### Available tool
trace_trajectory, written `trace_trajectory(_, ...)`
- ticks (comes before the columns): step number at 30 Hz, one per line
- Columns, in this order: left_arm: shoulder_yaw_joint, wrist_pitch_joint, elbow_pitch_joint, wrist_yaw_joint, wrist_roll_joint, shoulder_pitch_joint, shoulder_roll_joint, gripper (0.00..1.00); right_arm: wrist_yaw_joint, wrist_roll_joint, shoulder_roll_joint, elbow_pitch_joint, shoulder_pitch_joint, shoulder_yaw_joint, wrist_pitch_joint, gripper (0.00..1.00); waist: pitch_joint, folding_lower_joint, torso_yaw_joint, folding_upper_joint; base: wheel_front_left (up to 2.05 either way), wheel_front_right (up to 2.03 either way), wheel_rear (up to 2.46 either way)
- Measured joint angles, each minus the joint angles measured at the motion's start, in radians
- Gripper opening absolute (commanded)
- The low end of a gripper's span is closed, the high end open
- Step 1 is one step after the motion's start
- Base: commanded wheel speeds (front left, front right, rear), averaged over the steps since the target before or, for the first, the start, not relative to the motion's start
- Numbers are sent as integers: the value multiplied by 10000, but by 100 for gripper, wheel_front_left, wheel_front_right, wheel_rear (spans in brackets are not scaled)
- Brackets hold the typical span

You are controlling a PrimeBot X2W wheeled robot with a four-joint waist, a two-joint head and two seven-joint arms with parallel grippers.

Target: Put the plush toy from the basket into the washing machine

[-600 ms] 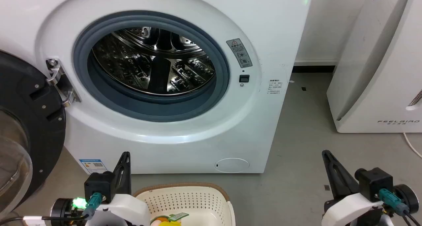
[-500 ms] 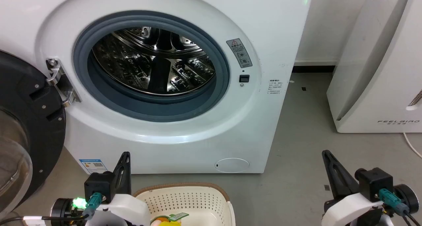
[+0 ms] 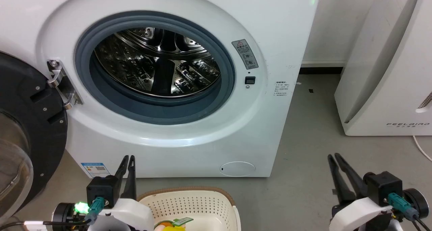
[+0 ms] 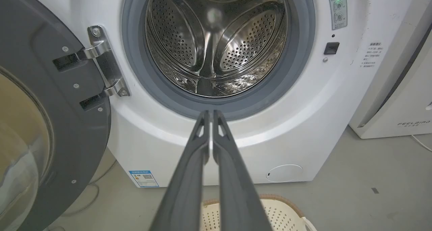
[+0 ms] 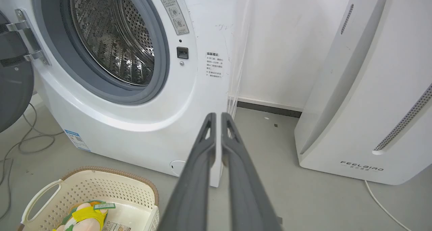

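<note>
The washing machine stands ahead with its black-rimmed glass door swung open to the left and the steel drum bare. At the bottom edge the cream basket holds the plush toy, of which an orange, yellow and green bit and its tag show. The toy lies in the basket in the right wrist view too. My left gripper is just starting to open and holds nothing, just left of the basket. My right gripper is just starting to open and holds nothing, over the floor well to the right.
A white slanted FEELBIRD appliance stands at the right, with grey floor between it and the washer. A white cable runs beside it. Grey cables lie on the floor under the open door.
Both grippers' fingers, seen as one dark blade before, now show as two thin blades with a narrow slit. Nothing else has moved.
</note>
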Motion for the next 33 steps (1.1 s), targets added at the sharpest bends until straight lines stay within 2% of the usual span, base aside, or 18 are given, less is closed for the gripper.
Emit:
trace_trajectory(1,-4,0,4,0,0,2,0,0,0,0,0,0,1,0,0,0,0,0,0,0,0,0,0)
trace_trajectory(2,-10,0,4,0,0,2,0,100,0,0,0,0,1,-2,0,100,0,0,0,0,0,0,0)
trace_trajectory(19,-165,-284,309,190,-104,-34,-2,100,0,560,0,-107,2,-165,-272,100,184,0,-22,0,0,0,0)
trace_trajectory(33,-385,-568,1833,169,-176,-835,4,100,0,1045,0,-274,-69,-270,-566,100,780,0,-165,0,0,0,0)
